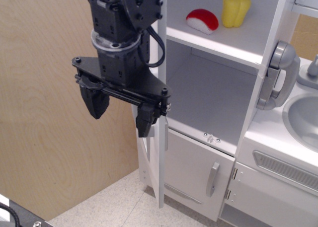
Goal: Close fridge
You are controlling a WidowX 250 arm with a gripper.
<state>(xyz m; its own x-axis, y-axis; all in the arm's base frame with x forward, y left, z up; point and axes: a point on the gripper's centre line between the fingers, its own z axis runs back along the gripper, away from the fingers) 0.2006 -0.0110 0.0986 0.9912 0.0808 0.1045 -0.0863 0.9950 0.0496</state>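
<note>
The tall white fridge stands open, with white shelves showing inside. Its big door swings out toward the camera and shows nearly edge-on; its handle and dispenser panel are hidden. My black gripper hangs open and empty in front of the door's left side, at mid height. Its right finger is right against the door's edge; I cannot tell whether it touches. Its left finger is out over the wooden wall.
A red and white toy and a yellow pepper sit on the upper shelf. Below is a smaller white door with a short grey handle. At the right are a grey phone, a sink and a vented cabinet. A wooden wall is at the left.
</note>
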